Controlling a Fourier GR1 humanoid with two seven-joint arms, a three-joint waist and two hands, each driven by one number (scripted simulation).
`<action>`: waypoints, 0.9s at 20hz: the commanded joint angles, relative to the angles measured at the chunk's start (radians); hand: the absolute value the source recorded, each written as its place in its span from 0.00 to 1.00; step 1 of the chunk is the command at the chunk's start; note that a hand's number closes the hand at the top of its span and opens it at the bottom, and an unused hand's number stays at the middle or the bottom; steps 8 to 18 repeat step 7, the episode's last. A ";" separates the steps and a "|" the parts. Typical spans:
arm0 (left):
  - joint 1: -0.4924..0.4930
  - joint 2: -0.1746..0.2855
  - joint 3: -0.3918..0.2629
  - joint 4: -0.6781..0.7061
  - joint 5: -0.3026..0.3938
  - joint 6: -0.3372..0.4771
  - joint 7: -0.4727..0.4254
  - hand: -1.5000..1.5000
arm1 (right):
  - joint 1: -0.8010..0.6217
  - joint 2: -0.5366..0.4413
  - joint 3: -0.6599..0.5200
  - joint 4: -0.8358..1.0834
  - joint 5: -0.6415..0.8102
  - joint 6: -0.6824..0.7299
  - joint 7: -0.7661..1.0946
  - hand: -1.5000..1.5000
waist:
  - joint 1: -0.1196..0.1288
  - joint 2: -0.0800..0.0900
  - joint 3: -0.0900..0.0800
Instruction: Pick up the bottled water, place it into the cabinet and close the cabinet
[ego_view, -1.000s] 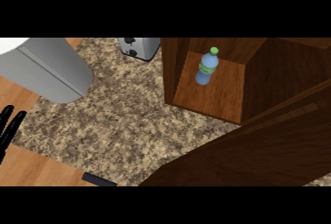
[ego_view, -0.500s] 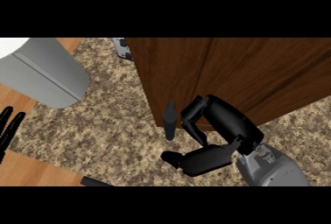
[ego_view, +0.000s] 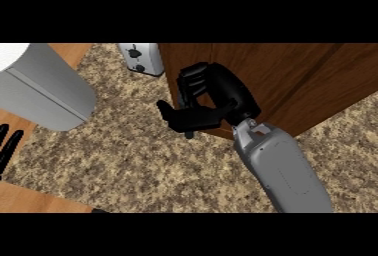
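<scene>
The speckled brown-and-beige stone desk fills most of the head view. Its lower left edge runs diagonally against pale orange wood. The widest bare stretch of stone lies in the middle and lower left.

The dark brown wooden cabinet takes the upper right, and its cabinet door covers the front, so nothing inside shows. The bottled water cannot be seen, and whether it stands behind the door cannot be told.

A large pale grey rounded object stands at the upper left, well apart from the cabinet.

The grey right forearm rises from the lower edge to the black right hand, whose fingers curl over the door's left edge, thumb jutting left over the stone.

A small white toaster sits at the top, just beside the cabinet's left side.

The black left hand rests at the view's left edge, fingers straight and apart.
</scene>
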 joint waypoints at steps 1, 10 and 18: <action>0.002 0.002 0.021 0.004 0.020 0.001 0.000 0.00 | -0.166 -0.001 -0.123 0.164 -0.020 -0.130 -0.048 0.00 | -0.006 0.013 -0.001; 0.026 0.001 0.029 0.029 -0.001 -0.029 -0.018 0.00 | -0.210 -0.001 -0.084 0.254 -0.054 -0.208 -0.079 0.00 | -0.013 0.014 -0.002; 0.026 0.001 0.029 0.029 -0.001 -0.029 -0.018 0.00 | -0.210 -0.001 -0.084 0.254 -0.054 -0.208 -0.079 0.00 | -0.013 0.014 -0.002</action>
